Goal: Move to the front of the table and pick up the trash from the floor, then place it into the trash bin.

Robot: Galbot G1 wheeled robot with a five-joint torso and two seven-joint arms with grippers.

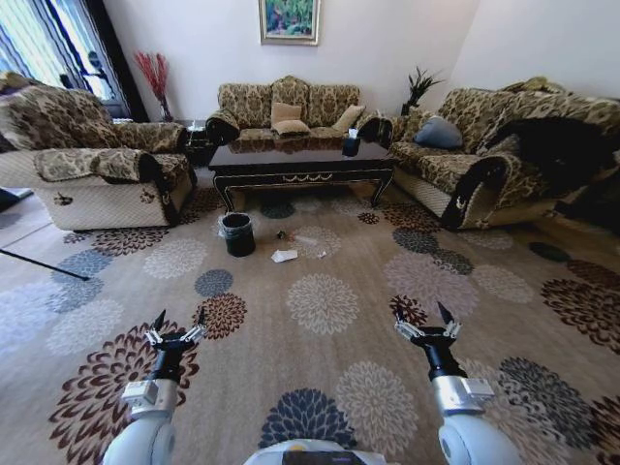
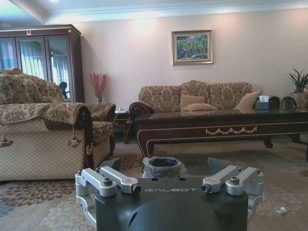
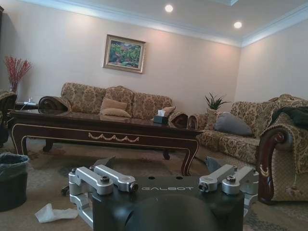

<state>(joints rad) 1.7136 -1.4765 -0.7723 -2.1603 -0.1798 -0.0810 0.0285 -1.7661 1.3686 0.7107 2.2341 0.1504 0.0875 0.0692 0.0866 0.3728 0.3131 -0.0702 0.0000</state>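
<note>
Glossy dark wood table (image 1: 300,155)

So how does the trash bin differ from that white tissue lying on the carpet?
The trash bin stands upright, while the tissue lies flat and crumpled. The bin is black and lined with a thin plastic bag; the tissue is white. The bin is plainly the bigger of the two. Both sit on the patterned carpet in front of the table, with a gap between them.
</note>
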